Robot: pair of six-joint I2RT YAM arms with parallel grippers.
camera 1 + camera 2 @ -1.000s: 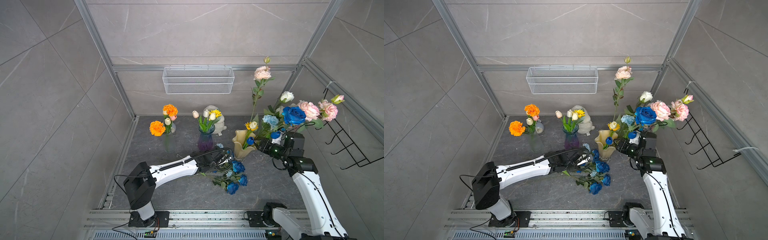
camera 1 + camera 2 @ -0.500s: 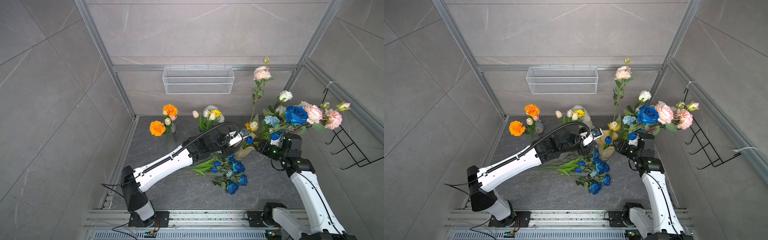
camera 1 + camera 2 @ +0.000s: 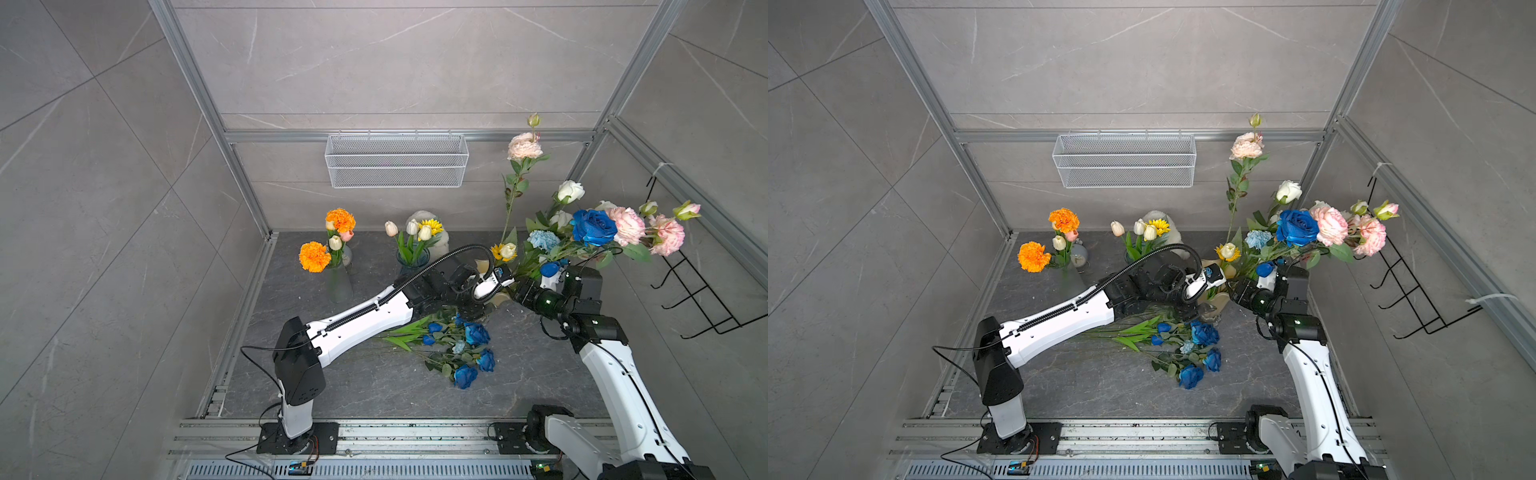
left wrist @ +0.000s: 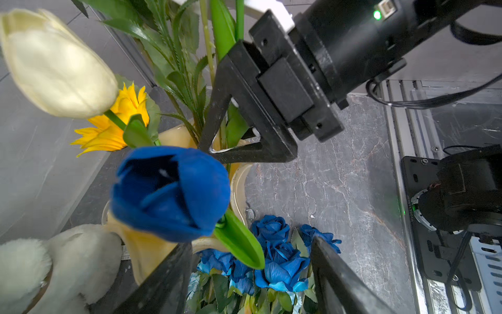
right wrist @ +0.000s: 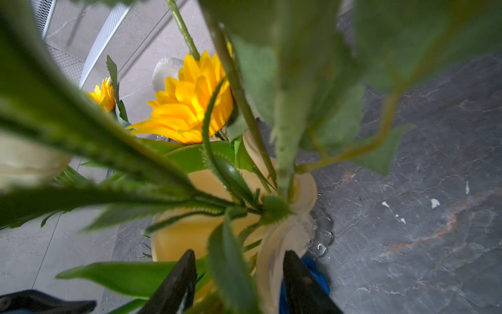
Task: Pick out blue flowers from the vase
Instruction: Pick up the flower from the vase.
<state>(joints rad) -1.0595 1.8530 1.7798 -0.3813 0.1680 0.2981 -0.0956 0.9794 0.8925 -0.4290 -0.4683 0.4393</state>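
We logged the floor (image 3: 374, 386) first: a pile of blue flowers (image 3: 465, 349) lay on it, below and beyond the left fingers, so we judged the task well advanced. The bouquet (image 3: 559, 249) leaned out of the cream vase (image 4: 144, 255), away from those fingers and over the right arm (image 3: 613, 374). The right gripper (image 5: 239, 255) sat at the vase mouth with green stems (image 5: 241, 108) and the wavy rim (image 5: 271, 258) between its fingers; we could not tell whether it clamped them. Four blue items were in the vase: a large blue rose (image 3: 593, 226) and a pale-blue carnation (image 3: 543, 240), both high above the left fingers, and a blue tulip (image 4: 171, 193) directly ahead of them, with another by the right gripper. The left gripper (image 4: 251, 244) stood open and empty, the tulip head just off one finger (image 4: 163, 282), its leaf (image 4: 239, 242) between the two.

We judged the step in hand to be the grasp of the tulip. Recommended procedure: advance the fingers past the head to the stem behind it; close on the stem only, not the leaf; withdraw along the stem's own line. Keep clear of the white tulip (image 4: 57, 62) and sunflower (image 4: 116, 122) beside the head. Risk: a sideways pull could drag neighbouring stems or tip the vase.
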